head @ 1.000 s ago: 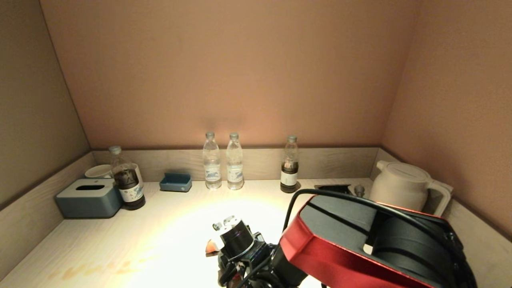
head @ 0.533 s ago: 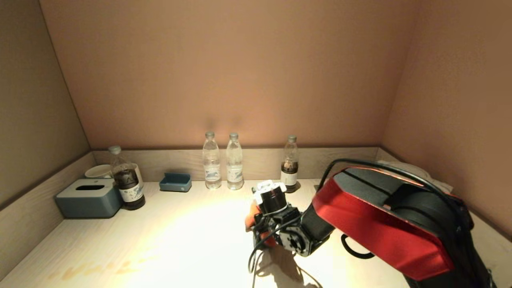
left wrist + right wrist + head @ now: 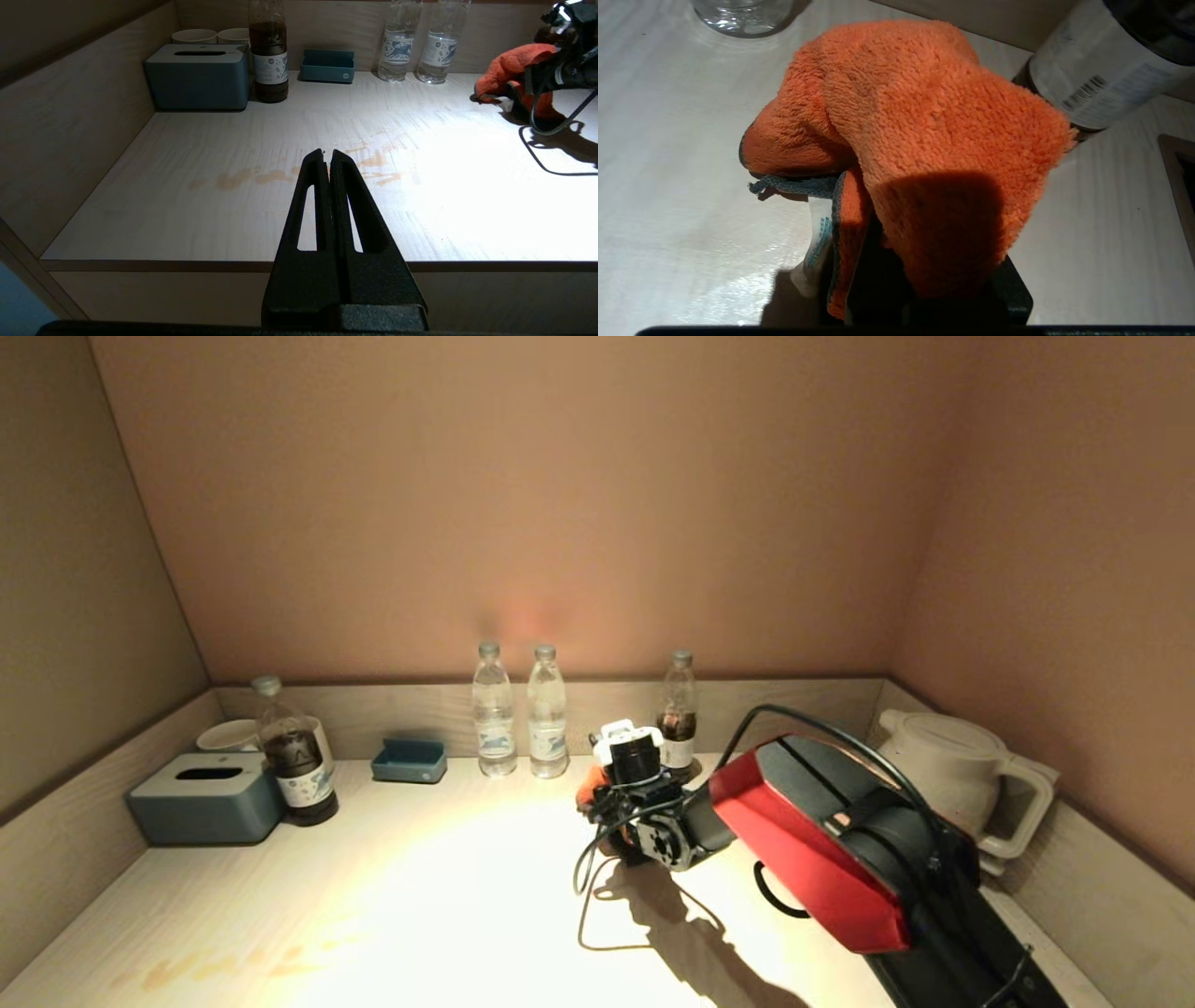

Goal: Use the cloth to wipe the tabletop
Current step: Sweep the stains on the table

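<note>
Head view: a pale wood tabletop (image 3: 392, 896) is seen, boxed in by brown walls (image 3: 523, 504).
Cloth: the orange cloth (image 3: 920, 140) is pressed on the tabletop at about 1 o'clock, just beside the dark bottle (image 3: 679, 714).
Right gripper: the right gripper (image 3: 611, 803) is clamped on the cloth.
Left gripper: the left gripper (image 3: 327, 161) is held with fingers together, low at the front edge.
Stain: a brown stain (image 3: 280, 175) is seen at 7 o'clock.
Back: two water bottles (image 3: 519, 723) are stood at 12 o'clock.

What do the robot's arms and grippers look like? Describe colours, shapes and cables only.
The right arm has a glossy red shell over black segments, with a black cable looping along it and a white-capped black wrist. The left gripper has matte black, tapering fingers with long slots. The right gripper is mostly hidden.
</note>
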Motion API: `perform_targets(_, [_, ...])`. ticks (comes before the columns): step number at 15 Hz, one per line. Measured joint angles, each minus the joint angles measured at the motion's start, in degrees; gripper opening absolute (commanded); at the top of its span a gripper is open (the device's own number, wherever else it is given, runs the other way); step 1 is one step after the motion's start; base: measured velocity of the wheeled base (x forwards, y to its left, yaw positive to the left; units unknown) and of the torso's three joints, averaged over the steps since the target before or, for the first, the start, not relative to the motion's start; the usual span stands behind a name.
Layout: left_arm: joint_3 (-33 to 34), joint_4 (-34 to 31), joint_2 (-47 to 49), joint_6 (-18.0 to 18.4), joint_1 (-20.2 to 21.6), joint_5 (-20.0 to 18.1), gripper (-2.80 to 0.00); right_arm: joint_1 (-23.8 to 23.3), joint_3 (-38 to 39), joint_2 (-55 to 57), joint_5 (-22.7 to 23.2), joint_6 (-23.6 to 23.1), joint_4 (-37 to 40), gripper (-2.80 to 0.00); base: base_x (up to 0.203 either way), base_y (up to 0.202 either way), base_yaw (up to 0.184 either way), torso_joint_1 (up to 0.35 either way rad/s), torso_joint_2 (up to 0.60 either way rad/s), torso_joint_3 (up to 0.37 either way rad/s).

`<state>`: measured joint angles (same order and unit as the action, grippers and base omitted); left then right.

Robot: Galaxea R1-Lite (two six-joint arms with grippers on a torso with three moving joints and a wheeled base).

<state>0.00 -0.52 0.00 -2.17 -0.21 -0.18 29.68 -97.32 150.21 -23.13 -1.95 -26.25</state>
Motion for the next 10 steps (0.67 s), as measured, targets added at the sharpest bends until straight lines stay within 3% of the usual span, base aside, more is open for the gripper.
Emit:
perform_targets(4, [0.00, 0.01, 0.00, 0.00, 0.02, 0.01, -2.80, 2.09, -10.72, 5.21, -0.16, -0.09, 7.02, -2.80, 0.000, 0.000, 0.000, 0.000, 0.00, 0.000])
perform_targets(10, [0.00, 0.00, 0.00, 0.02, 0.03, 0.02, -2.80, 9.70, -10.67, 4.67, -0.13, 1.61, 13.11, -2.80, 0.000, 0.000, 0.000, 0.000, 0.00, 0.000])
